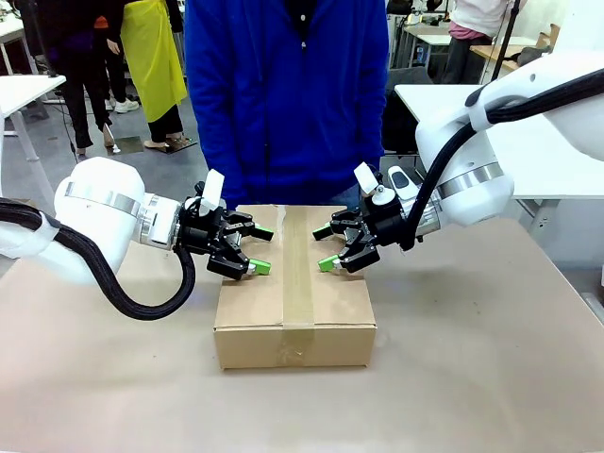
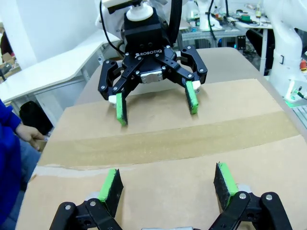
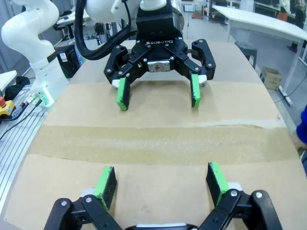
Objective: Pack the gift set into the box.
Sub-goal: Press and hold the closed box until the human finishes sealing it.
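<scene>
Closed brown box [image 1: 294, 302] at mid-table, flaps shut and taped along the centre seam [image 1: 298, 274]. Left gripper [image 1: 261, 250] just above the box top on its left half, fingers spread wide, holding nothing. Right gripper [image 1: 324, 247] just above the box top on its right half, likewise spread and empty, facing the left one across the seam. Person's blue sleeve [image 2: 9, 158] beyond the box's far edge.

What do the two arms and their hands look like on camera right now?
Both arms are glossy white with silver wrist rings and black ribbed cable hoses. The left hand and right hand are black two-finger units with bright green pads; white "ROBOTIQ" lettering shows on the body.
</scene>
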{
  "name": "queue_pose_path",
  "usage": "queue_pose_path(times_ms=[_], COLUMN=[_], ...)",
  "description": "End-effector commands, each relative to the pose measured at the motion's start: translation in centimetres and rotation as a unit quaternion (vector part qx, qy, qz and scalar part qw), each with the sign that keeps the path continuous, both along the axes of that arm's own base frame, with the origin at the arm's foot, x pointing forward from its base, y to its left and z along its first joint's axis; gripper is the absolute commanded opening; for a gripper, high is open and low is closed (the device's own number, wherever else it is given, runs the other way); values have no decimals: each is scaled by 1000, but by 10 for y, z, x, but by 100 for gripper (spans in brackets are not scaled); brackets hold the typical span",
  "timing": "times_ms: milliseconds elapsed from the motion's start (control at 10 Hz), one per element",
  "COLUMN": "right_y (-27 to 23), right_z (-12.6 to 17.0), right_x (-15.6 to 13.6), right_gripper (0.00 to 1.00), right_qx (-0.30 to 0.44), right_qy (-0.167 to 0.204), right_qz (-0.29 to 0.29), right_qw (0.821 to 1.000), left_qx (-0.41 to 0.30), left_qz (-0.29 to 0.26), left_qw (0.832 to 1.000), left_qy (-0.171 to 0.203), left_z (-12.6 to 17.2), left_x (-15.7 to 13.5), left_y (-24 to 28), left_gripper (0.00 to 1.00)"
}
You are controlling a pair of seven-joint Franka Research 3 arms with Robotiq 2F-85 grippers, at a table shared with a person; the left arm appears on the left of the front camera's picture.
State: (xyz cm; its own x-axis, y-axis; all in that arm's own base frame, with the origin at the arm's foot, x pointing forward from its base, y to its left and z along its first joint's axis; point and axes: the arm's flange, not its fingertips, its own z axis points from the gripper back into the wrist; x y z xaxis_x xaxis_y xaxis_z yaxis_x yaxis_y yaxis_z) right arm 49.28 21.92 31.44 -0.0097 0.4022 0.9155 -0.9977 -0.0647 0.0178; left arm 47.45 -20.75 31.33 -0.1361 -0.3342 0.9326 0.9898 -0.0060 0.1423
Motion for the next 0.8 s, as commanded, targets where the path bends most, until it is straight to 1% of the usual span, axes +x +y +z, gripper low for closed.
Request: queue_pose_path(times_ms=[0, 100, 200, 300, 400, 500, 600, 700], right_y=[-27, -62, -112, -159, -208, -255, -292, -292], right_z=[46, 73, 89, 87, 75, 55, 32, 18], right_x=[-30, -49, -72, -90, -106, -123, -134, -127], right_gripper=[100, 100, 100, 100, 100, 100, 100, 100], right_qx=[36, 77, 119, 152, 181, 216, 235, 223], right_qy=[-65, -79, -76, -65, -63, -64, -79, -77], right_qz=[-3, -19, -44, -75, -141, -207, -301, -332], right_qw=[997, 994, 989, 983, 971, 952, 921, 913], left_qx=[-35, -89, -138, -180, -228, -251, -248, -220], left_qz=[13, -9, -12, 14, 39, 82, 125, 165], left_qw=[999, 995, 988, 981, 970, 962, 959, 961], left_qy=[-22, -47, -63, -69, -70, -68, -60, -25], left_z=[45, 72, 87, 84, 70, 50, 30, 20], left_x=[-33, -56, -79, -92, -105, -119, -128, -123], left_y=[44, 72, 109, 148, 190, 227, 251, 252], left_gripper=[100, 100, 100, 100, 100, 100, 100, 100])
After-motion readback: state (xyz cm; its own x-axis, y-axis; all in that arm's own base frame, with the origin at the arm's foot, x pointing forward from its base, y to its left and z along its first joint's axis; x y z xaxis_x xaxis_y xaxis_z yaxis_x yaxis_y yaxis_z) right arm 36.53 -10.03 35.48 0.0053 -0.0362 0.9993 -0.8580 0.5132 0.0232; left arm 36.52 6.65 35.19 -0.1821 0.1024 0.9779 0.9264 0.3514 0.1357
